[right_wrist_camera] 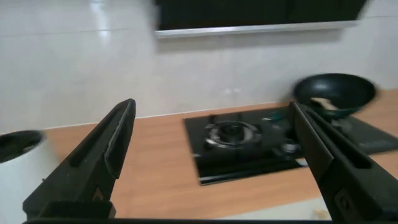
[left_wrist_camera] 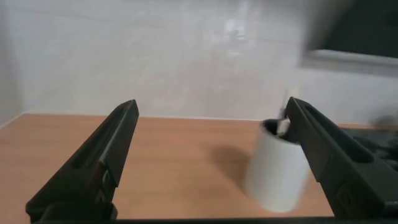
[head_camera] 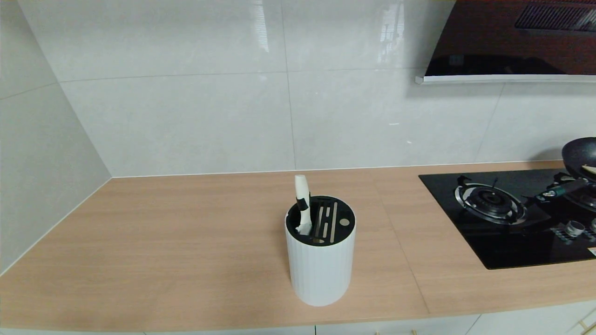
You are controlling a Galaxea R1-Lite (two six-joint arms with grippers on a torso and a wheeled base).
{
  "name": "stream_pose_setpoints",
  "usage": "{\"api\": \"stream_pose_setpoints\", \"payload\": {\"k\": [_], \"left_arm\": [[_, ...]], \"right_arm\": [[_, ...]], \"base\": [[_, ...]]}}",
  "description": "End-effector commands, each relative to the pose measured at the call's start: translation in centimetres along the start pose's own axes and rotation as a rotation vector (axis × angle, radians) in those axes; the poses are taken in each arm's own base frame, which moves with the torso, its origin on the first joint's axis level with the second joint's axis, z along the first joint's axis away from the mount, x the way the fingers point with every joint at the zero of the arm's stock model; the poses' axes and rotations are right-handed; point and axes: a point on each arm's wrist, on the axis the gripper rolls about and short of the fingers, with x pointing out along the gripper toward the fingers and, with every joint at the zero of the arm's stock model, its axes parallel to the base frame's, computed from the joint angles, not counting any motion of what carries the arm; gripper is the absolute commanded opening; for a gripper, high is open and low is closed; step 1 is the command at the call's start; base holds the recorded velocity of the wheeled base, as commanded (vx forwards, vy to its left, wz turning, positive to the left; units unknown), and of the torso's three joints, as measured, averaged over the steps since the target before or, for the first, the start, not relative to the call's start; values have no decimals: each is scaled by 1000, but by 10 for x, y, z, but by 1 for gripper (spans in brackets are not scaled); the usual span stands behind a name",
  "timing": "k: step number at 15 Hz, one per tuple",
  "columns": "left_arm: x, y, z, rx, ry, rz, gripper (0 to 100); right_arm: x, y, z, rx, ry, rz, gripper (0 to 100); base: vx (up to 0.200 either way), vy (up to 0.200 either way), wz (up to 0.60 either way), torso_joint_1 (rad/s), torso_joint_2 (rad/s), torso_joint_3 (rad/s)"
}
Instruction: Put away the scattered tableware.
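Note:
A white ribbed cylindrical holder point(head_camera: 320, 260) with a black slotted top stands on the wooden counter point(head_camera: 186, 242), near its front edge. A white-handled utensil with a black band point(head_camera: 302, 200) sticks up from one of its slots. The left wrist view has the same holder point(left_wrist_camera: 277, 168) ahead of my left gripper point(left_wrist_camera: 211, 127), whose two black fingers point(left_wrist_camera: 109, 155) stand wide apart with nothing between them. My right gripper point(right_wrist_camera: 211, 127) is likewise open and empty, with the holder's rim point(right_wrist_camera: 18, 146) off to one side of it.
A black gas hob point(head_camera: 507, 218) with burners is set into the counter at the right, with a dark pan point(head_camera: 579, 158) on it. A range hood point(head_camera: 512, 42) hangs above it. White tiled walls close the back and left.

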Motion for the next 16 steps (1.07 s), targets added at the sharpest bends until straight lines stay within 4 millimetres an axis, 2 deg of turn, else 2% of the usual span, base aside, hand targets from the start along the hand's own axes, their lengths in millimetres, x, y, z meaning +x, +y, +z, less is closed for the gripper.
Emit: {"api": "stream_pose_setpoints", "payload": {"k": [1,4,6,7,9,10,16], "left_arm": [[1,4,-35,87,119,21,100],[-5,7,-57,125,345,36,100],[-4,7,-56,134,331,34,100],[-4,7,-56,134,333,34,100],[-4,7,-56,122,329,36,100],[-4,7,-56,122,329,36,100],[-4,7,-56,122,329,36,100]], "right_arm": [[2,0,-22,18,43,12,100],[10,0,-54,-7,98,11,100],[14,0,-72,-47,93,15,100],[14,0,-73,-46,90,19,100],[11,-1,-89,-67,244,22,100],[10,-1,-93,-66,287,32,100],[10,0,-93,-62,286,59,100]], "base": [[0,0,0,0,0,0],[0,0,0,0,0,0],[0,0,0,0,0,0],[0,0,0,0,0,0],[0,0,0,0,0,0],[0,0,0,0,0,0],[0,0,0,0,0,0]]}}
